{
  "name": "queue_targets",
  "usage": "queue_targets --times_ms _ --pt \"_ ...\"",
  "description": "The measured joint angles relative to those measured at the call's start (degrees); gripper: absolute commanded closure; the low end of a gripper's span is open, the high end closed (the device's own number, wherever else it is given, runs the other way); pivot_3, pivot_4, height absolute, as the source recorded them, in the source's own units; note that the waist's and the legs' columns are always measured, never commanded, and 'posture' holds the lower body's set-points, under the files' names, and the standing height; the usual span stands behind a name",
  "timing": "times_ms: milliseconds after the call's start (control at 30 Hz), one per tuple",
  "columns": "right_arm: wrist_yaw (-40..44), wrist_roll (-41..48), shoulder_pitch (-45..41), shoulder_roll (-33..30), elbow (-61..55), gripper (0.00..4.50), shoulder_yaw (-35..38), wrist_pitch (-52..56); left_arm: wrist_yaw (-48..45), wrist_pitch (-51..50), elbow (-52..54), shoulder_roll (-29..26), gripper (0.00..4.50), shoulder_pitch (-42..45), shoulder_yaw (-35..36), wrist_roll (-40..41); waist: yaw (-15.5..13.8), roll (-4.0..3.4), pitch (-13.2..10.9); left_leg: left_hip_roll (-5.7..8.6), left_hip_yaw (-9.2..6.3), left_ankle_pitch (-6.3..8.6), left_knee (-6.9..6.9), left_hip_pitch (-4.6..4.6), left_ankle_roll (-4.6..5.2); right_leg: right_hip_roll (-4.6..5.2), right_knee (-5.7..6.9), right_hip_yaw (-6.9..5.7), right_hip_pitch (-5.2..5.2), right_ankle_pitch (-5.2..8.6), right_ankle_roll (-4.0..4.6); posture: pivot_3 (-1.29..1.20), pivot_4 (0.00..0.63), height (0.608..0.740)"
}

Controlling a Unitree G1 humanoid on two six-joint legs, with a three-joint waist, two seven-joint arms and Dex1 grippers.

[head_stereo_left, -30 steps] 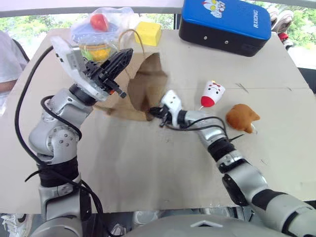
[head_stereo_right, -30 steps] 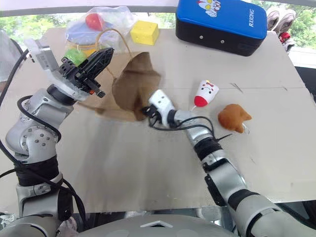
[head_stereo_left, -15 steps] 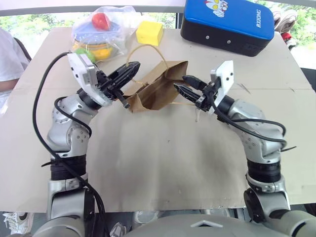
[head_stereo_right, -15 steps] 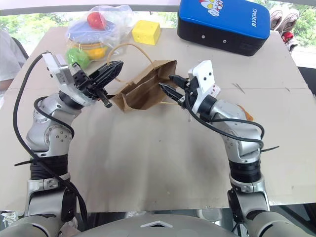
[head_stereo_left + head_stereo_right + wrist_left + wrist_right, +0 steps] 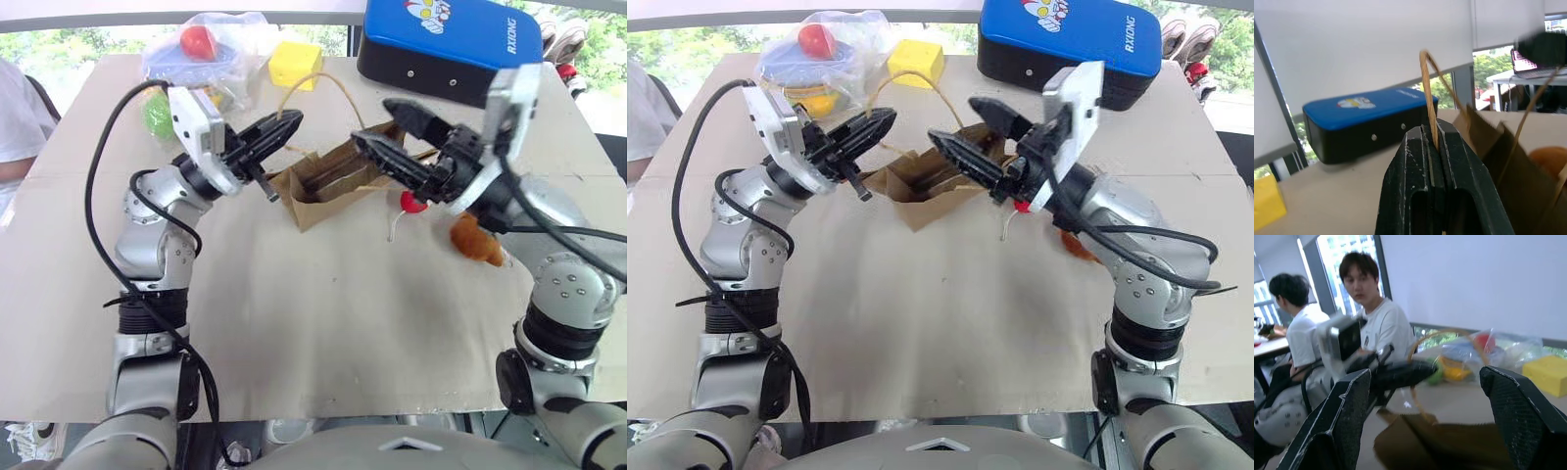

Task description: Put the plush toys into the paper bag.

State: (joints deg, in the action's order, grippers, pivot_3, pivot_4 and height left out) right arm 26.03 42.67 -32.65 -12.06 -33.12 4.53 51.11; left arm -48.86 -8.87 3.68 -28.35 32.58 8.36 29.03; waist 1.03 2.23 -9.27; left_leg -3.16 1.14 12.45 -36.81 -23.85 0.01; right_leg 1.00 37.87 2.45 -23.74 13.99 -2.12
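On the counter point(image 5: 294, 323), near its middle, the paper bag point(image 5: 328, 181) lies tipped with its open mouth facing up and toward the robot. The left gripper point(image 5: 279, 132) hangs just over the bag's left edge, its fingers point(image 5: 1415, 161) closed on one of the bag's thin loop handles point(image 5: 1428, 93), which arches up from between them. The right gripper point(image 5: 392, 132) hovers above the bag's right side, its two black fingers point(image 5: 1347, 416) spread wide apart with nothing between them. Just right of the bag, partly hidden behind the right arm, the white mouse toy shows its red base point(image 5: 411, 203) and thin tail on the counter. The orange-brown plush point(image 5: 473, 238) lies beside it, a little farther right; both toys are outside the bag. Farther back, a yellow block point(image 5: 294, 64) and a clear plastic bag of colourful toys point(image 5: 211, 49) sit near the far left edge, with a blue and black case point(image 5: 451, 44) at the far right.
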Motion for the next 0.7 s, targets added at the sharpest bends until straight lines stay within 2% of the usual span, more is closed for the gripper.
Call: queue_targets --times_ms 100,233,333,367,700 --pt "0.7 -0.9 -0.7 0.7 2.9 0.99 -3.2 -1.8 3.2 -1.8 2.9 -0.1 4.5 2.3 0.4 0.4 0.2 0.0 0.0 -0.01 0.0 0.0 0.0 0.01 0.0 -0.02 0.01 0.01 0.0 0.0 0.0 0.0 0.15 0.74" --pt "3.5 0.4 -4.6 6.1 9.5 0.99 -5.7 -5.1 5.3 -2.8 5.8 -3.3 4.5 3.1 1.4 -0.2 1.2 -0.01 0.0 -0.04 -0.03 0.0 0.01 0.03 0.0 -0.06 0.05 0.0 -0.01 0.0 0.0 0.0 0.15 0.74" --pt "6.5 4.2 -6.4 10.0 13.6 0.14 -5.7 -6.8 5.1 -2.6 7.5 -6.4 4.5 2.7 1.7 -2.1 1.3 -0.02 0.0 -0.04 -0.05 0.0 0.04 0.02 0.0 -0.04 0.03 -0.03 -0.01 0.0 0.01 0.0 0.15 0.74" --pt "7.1 4.7 -6.8 10.5 14.1 0.06 -5.8 -7.0 5.2 -2.6 8.0 -6.7 4.5 2.4 1.7 -2.3 1.3 -0.03 0.0 -0.04 -0.04 0.0 0.04 0.02 0.0 -0.02 0.02 -0.03 -0.01 0.0 0.01 0.0 0.15 0.74" --pt "9.1 14.4 -5.9 9.3 12.8 0.06 -5.6 -5.0 9.1 -3.2 9.7 -8.0 4.5 -1.4 2.1 -6.8 1.0 -0.02 0.0 -0.03 -0.04 0.0 0.04 0.0 0.0 0.01 0.01 -0.06 -0.01 0.0 0.01 0.0 0.15 0.74"
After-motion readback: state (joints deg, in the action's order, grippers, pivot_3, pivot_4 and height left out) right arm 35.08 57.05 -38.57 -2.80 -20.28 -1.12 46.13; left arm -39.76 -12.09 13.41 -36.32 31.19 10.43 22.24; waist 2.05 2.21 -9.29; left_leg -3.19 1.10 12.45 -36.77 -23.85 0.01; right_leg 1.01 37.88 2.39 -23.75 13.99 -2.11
